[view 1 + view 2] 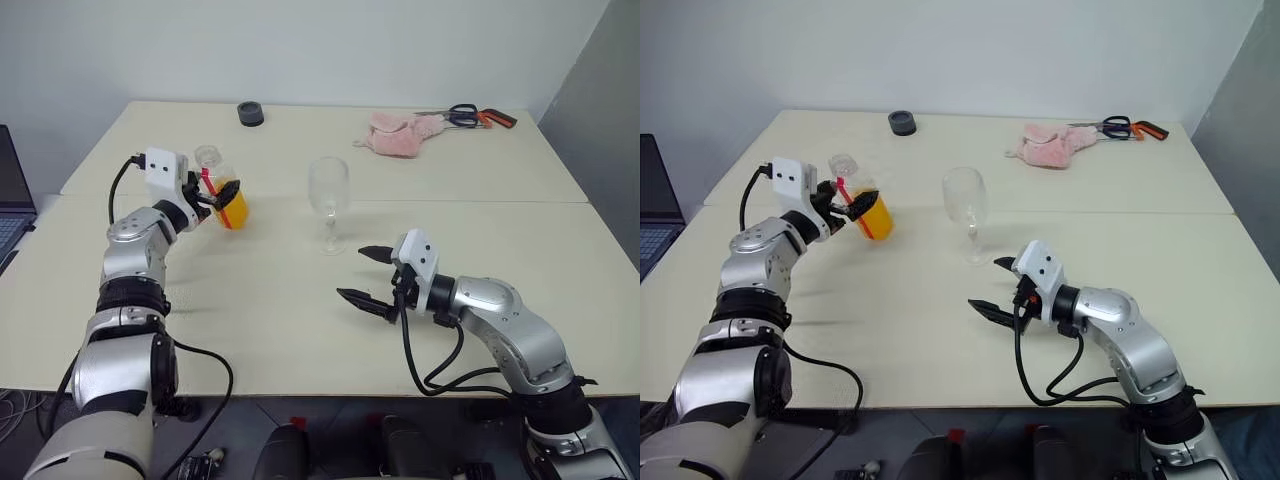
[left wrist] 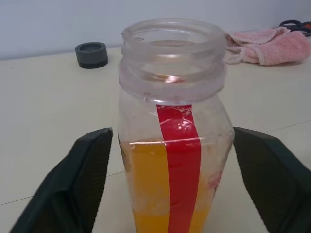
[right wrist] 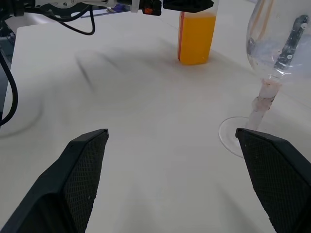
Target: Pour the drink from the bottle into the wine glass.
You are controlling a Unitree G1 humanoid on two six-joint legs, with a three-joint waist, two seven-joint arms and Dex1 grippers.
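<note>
I have the left tool (image 1: 213, 197) at the bottle (image 1: 224, 192), 1 finger on each side of the squarish body. In the left wrist view both fingers (image 2: 73, 182) stand a little off the plastic, with tabletop (image 1: 300, 320) showing in the gaps, so the tool is apart and not clamped on it. The bottle stands upright on the tabletop, mouth open (no cap on it), its red label stripe facing the left wrist camera. The drink (image 2: 146, 189) fills roughly the lower half.

The right tool (image 1: 368, 274) hangs low over the tabletop with its 2 fingers spread wide and nothing between them. The wine glass (image 1: 328, 200) stands upright just ahead of that tool; from the right wrist view its foot sits near one fingertip, apart from it. The bottle is beyond the glass from this tool, well apart from it.

Far past the left tool, a small dark round cap (image 1: 250, 113) lies near the back edge. Far beyond the right tool lie a pink cloth (image 1: 400, 134) and, just beside it, scissors (image 1: 470, 116).
</note>
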